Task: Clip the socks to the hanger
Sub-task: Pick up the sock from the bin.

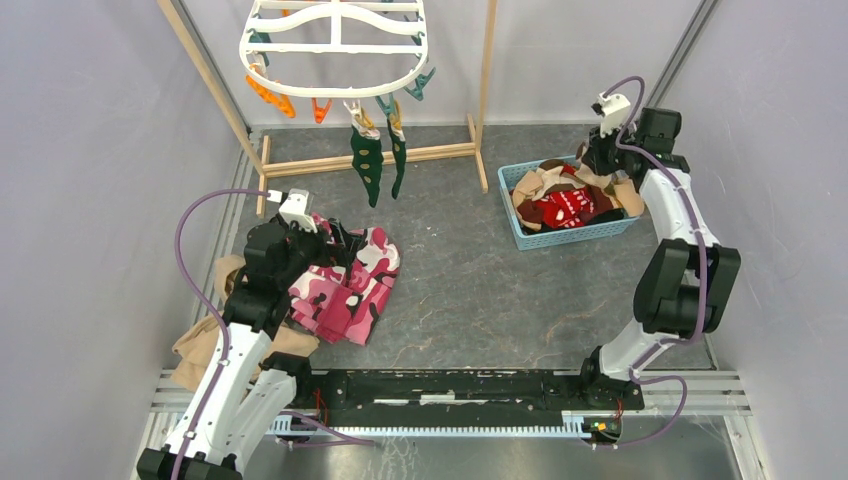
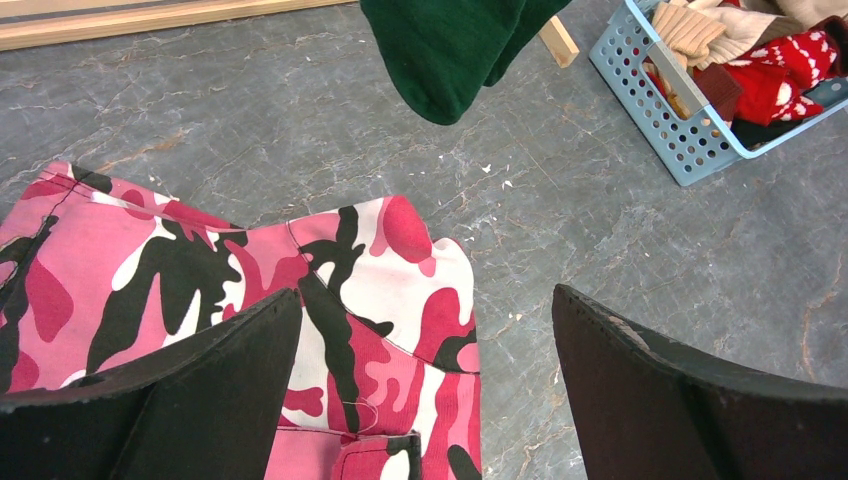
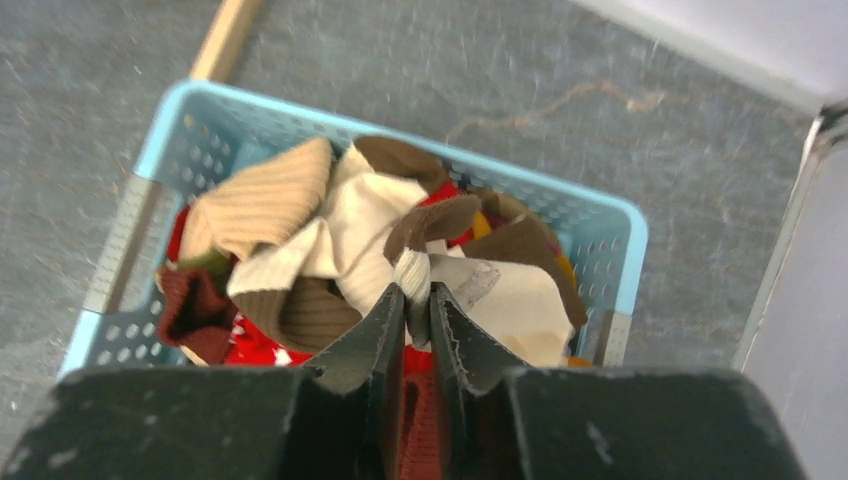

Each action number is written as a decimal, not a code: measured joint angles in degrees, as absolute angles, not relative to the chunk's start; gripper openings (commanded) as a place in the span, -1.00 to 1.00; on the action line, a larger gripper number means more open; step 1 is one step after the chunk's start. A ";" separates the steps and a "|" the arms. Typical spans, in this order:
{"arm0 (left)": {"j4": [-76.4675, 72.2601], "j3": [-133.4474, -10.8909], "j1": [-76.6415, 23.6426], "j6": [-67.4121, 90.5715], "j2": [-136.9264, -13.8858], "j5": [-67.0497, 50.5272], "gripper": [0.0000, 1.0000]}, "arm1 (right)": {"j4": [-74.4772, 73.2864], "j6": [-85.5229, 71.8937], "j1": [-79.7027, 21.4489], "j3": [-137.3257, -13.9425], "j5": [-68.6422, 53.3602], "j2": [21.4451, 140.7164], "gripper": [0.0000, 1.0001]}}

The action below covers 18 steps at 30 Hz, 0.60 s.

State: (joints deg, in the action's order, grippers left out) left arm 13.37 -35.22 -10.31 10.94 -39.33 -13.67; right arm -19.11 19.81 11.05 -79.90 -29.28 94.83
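The white oval hanger [image 1: 335, 45] hangs at the back, and two dark green socks [image 1: 367, 165] dangle from its clips; one sock's toe [image 2: 440, 50] shows in the left wrist view. More socks fill the blue basket [image 1: 520, 230]: tan [image 3: 265, 200], brown, and red with white [image 1: 565, 205]. My right gripper [image 3: 417, 292] reaches into the basket, its jaws pinched on a fold of cream ribbed sock [image 3: 412, 270]. My left gripper [image 2: 428, 300] hovers open and empty over the edge of the pink camouflage garment [image 2: 200, 260].
The pink camouflage garment [image 1: 345, 280] lies at left centre, with a tan cloth [image 1: 200, 340] beside the left arm. The wooden stand's base bar [image 1: 440, 153] ends to the left of the basket. A wall stands close to the right of the basket rim [image 3: 620, 215].
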 measured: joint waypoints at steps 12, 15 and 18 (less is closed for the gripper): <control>13.37 -35.22 -10.20 10.94 -39.16 -13.72 1.00 | -28.62 25.65 12.99 -80.64 -27.42 100.40 0.26; 13.37 -35.22 -10.17 10.92 -39.03 -13.74 1.00 | -28.77 26.35 15.70 -80.36 -28.84 96.62 0.27; 13.37 -35.22 -10.04 10.94 -38.96 -13.96 1.00 | -28.27 26.96 19.44 -79.35 -29.87 90.87 0.14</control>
